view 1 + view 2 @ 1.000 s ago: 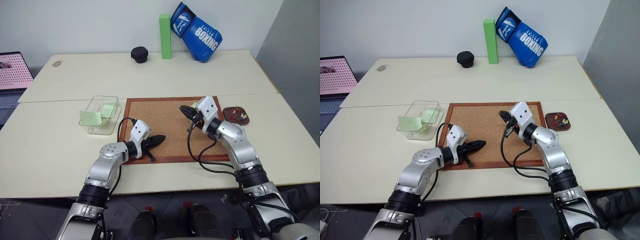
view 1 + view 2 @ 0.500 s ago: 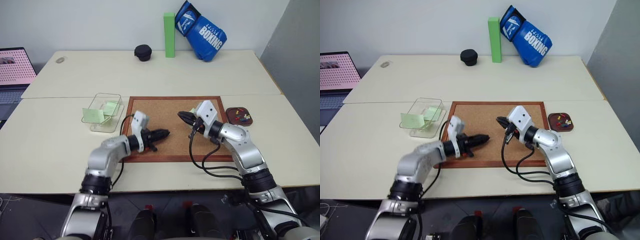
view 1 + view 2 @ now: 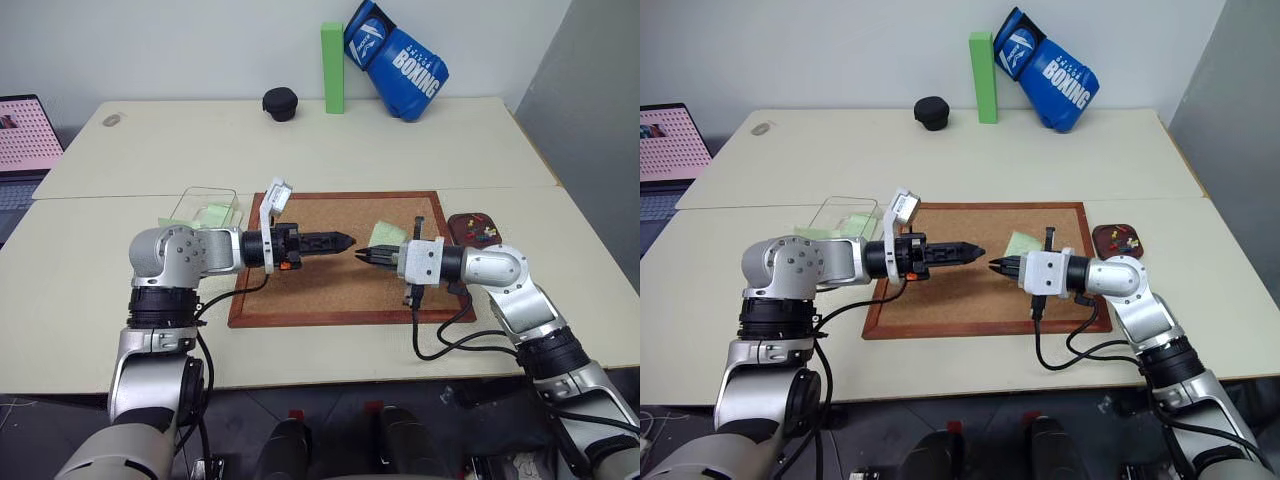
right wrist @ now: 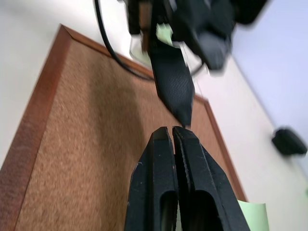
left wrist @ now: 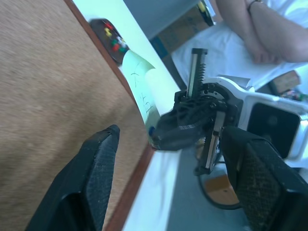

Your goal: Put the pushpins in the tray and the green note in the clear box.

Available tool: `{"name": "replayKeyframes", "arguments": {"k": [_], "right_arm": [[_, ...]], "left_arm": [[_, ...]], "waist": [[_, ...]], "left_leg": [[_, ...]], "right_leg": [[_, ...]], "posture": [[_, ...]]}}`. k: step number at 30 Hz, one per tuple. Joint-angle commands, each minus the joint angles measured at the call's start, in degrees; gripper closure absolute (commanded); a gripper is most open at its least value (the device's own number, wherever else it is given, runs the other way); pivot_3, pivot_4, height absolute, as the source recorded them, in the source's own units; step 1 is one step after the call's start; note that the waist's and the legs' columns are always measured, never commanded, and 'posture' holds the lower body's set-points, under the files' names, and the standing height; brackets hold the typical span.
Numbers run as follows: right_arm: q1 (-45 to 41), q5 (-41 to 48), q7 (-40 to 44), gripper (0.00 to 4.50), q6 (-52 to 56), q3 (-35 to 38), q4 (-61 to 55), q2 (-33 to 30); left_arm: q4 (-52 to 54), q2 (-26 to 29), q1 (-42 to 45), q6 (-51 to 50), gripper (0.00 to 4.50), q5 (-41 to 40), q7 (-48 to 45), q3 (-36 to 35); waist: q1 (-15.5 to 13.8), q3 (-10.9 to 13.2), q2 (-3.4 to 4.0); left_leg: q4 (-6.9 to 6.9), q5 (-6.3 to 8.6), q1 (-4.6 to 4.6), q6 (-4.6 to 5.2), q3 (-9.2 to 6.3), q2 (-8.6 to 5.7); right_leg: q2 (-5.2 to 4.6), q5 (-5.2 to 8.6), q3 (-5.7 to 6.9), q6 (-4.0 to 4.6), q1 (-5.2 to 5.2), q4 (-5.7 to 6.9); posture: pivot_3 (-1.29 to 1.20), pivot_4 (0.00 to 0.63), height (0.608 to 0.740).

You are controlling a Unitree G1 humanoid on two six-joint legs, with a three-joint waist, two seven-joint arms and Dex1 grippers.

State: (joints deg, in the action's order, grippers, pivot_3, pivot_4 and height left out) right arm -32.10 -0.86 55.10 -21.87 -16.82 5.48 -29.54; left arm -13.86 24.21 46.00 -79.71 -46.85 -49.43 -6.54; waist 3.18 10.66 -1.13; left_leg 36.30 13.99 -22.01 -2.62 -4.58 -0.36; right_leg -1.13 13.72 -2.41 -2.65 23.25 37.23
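In the frame's centre, the left gripper (image 3: pixel 345 241) stood with fingers spread and empty, facing the right gripper (image 3: pixel 362 256). The right one was closed tight, holding nothing visible, just above the corkboard (image 3: pixel 300 300), with a green note (image 3: pixel 386 234) behind it

Both head cameras look forward and down from above the bench (image 3: pixel 300 140), sharing the corkboard (image 3: pixel 330 290) and both arms. Each wrist camera looks close along its own gripper, level over the corkboard, facing the other: left gripper (image 5: pixel 173 187), right gripper (image 4: pixel 172 132).
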Motion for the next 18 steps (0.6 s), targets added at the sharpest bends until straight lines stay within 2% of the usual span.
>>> {"name": "replayKeyframes", "arguments": {"k": [1,10,13,18], "right_arm": [[-0.85,-1.42,0.94,4.50,-7.21,-1.42,-1.76,-0.48],[-2.48,-4.74,-1.27,4.50,-12.39,-3.02,-1.24,1.31],[-2.76,-4.98,-1.90,4.50,-12.72,-2.86,-0.70,1.76],[-2.59,-5.01,-2.63,4.50,-12.84,-2.92,-0.28,1.80]], "left_arm": [[-1.73,-1.87,2.10,-2.07,1.11,-1.66,0.72,-1.36],[0.01,-4.12,1.38,-2.01,1.11,-2.14,0.01,-0.25],[0.72,-3.48,0.84,-2.74,1.59,-2.93,-1.79,0.24],[0.90,-3.11,0.31,-1.86,2.80,-3.06,-2.34,0.22]], "waist": [[-0.04,0.00,0.00],[-0.17,0.01,-0.02],[-0.23,0.01,-0.02],[-0.24,0.01,-0.02]], "left_leg": [[0.00,-0.01,0.00,-0.02,-0.01,0.00],[0.00,-0.10,0.01,-0.18,-0.03,0.01],[0.00,-0.15,0.01,-0.27,-0.04,0.00],[0.00,-0.18,0.01,-0.31,-0.04,0.00]], "right_leg": [[0.00,0.00,0.01,0.00,0.00,0.00],[-0.01,-0.01,-0.01,0.01,0.00,0.04],[-0.01,-0.01,-0.01,0.02,0.00,0.07],[-0.02,-0.01,-0.01,0.02,0.00,0.08]], "posture": [[0.00,0.150,0.740],[0.00,0.150,0.740],[0.00,0.150,0.740],[0.00,0.150,0.740]]}}
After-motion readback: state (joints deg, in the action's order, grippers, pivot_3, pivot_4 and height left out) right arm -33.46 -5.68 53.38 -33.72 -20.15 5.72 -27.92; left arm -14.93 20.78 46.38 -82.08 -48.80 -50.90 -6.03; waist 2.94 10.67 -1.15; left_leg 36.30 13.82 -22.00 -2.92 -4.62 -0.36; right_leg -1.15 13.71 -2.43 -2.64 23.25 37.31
